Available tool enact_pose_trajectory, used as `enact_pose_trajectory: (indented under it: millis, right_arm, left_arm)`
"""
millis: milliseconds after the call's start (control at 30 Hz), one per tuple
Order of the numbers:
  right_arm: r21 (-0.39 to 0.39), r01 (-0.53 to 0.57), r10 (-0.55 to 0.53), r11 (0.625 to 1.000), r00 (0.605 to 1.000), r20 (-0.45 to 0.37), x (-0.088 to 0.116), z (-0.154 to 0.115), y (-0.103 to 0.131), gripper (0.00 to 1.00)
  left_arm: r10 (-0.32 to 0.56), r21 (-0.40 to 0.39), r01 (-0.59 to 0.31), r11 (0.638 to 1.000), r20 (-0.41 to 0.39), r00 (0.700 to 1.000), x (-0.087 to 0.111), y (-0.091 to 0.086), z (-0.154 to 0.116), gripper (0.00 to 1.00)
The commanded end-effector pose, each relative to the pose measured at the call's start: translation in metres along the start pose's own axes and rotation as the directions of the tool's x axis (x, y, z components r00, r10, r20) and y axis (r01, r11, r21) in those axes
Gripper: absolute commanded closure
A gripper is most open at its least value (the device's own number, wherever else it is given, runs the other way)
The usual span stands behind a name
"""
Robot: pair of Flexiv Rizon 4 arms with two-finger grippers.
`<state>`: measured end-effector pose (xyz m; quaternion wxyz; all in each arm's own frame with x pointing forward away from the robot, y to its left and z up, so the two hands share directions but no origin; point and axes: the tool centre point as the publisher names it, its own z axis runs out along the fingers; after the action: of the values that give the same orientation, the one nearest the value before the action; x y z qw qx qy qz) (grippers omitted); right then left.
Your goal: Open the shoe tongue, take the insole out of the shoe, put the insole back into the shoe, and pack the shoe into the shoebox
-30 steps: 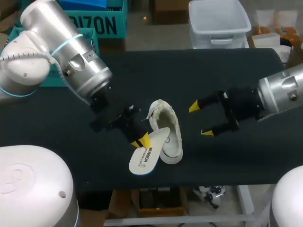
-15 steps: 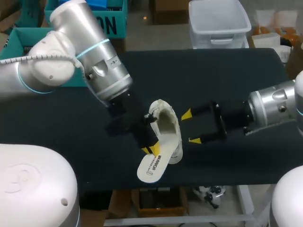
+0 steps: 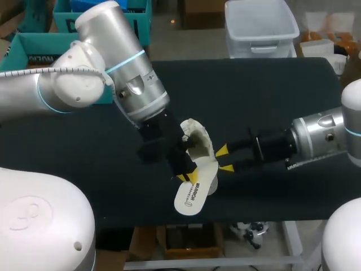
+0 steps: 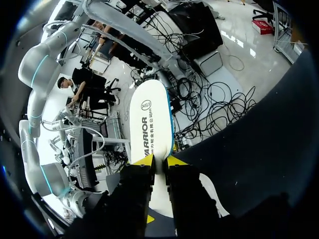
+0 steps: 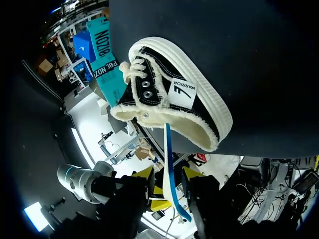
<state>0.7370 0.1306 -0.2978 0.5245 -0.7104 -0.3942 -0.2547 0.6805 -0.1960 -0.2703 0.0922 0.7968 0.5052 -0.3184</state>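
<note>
A black canvas shoe (image 3: 198, 148) with a white sole stands upright on the black table (image 3: 265, 96). My left gripper (image 3: 186, 176) is shut on the white insole (image 3: 192, 195), which juts out toward the table's front edge. In the left wrist view the insole (image 4: 149, 124) runs out ahead of that gripper (image 4: 158, 160). My right gripper (image 3: 224, 159) sits at the shoe's right side. In its own view the shoe (image 5: 174, 99) lies just ahead, and the insole's blue edge (image 5: 170, 191) passes between its fingers (image 5: 168, 173) with a gap on each side.
A clear lidded bin (image 3: 260, 25) stands beyond the table's back edge and teal crates (image 3: 121, 25) at the back left. Bare black tabletop lies behind and to the right of the shoe.
My left arm has carried the insole rightward, up against the shoe's front side. My right gripper has moved left to the shoe and its fingers have narrowed a lot.
</note>
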Motion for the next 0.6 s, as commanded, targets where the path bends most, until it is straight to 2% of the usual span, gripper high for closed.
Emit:
enact_pose_trajectory:
  millis: [33, 167, 467, 533, 600]
  right_arm:
    - [0.01, -0.003, 0.003, 1.0, 1.0, -0.012, -0.004, 0.0, 0.004, 0.55]
    - [0.014, -0.011, 0.011, 1.0, 1.0, -0.025, -0.007, 0.001, 0.007, 0.52]
    - [0.04, -0.022, 0.023, 0.999, 0.999, -0.038, -0.006, 0.005, 0.012, 0.56]
    - [0.045, -0.021, 0.023, 0.999, 0.999, -0.041, -0.005, 0.006, 0.013, 0.64]
    - [0.048, -0.019, 0.021, 0.999, 0.999, -0.043, -0.003, 0.006, 0.013, 0.82]
  left_arm:
    - [-0.001, 0.004, 0.001, 1.0, 0.018, 1.0, 0.003, 0.006, 0.003, 1.0]
    - [0.004, 0.002, -0.004, 1.0, 0.023, 1.0, 0.001, 0.009, 0.005, 1.0]
    - [0.014, -0.004, -0.014, 1.0, 0.035, 0.999, -0.001, 0.013, 0.008, 1.0]
    - [0.011, -0.005, -0.011, 1.0, 0.032, 0.999, 0.001, 0.015, 0.008, 1.0]
    - [0.007, -0.005, -0.007, 1.0, 0.031, 0.999, 0.003, 0.017, 0.008, 1.0]
